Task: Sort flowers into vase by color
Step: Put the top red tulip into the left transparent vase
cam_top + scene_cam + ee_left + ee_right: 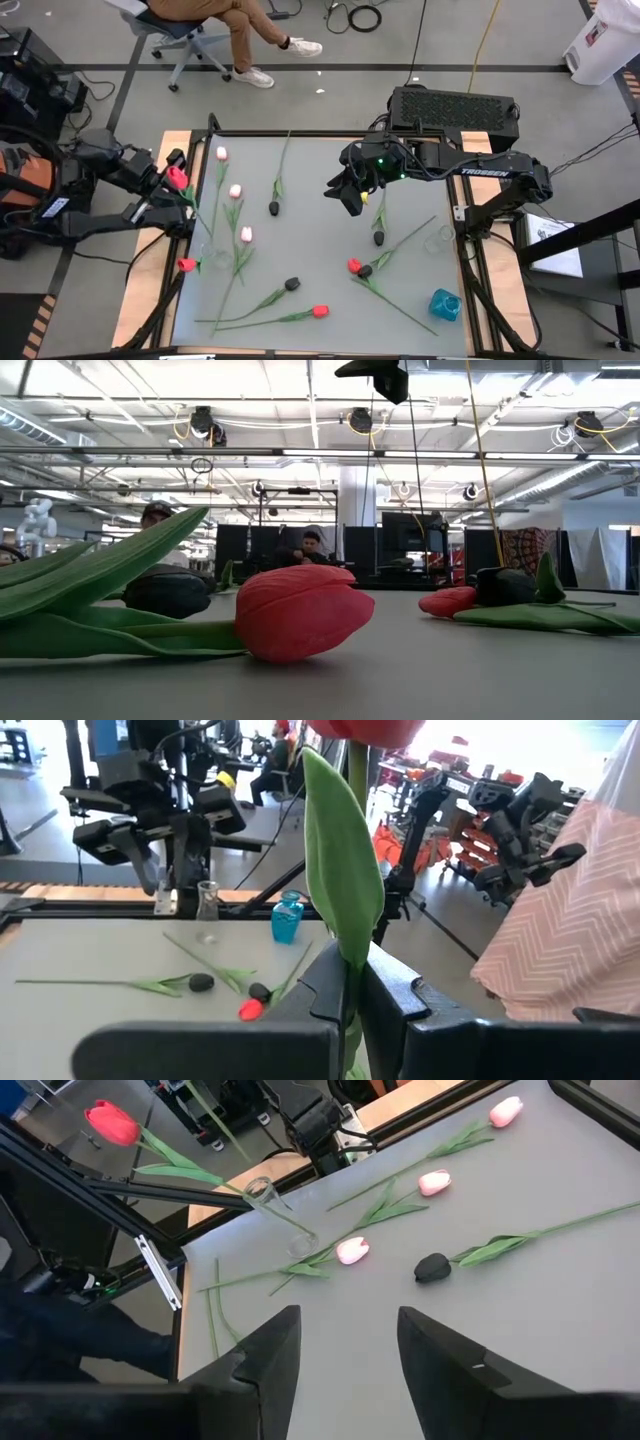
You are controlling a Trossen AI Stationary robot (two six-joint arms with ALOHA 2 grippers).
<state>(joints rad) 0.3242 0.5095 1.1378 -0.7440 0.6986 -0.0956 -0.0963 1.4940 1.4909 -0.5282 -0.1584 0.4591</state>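
Now | left hand (352, 985): clamped on red tulip (177, 179) stem | right hand (345, 1342): parted, empty, above table (310, 250)

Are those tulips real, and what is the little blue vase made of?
The tulips look artificial: the red head close in the low view has a matte, fabric-like or foam-like skin, and the leaves look stiff and evenly green. The blue vase looks like tinted glass or clear plastic; it is translucent and glossy.

Red, pink and black tulips (246, 234) with green stems.
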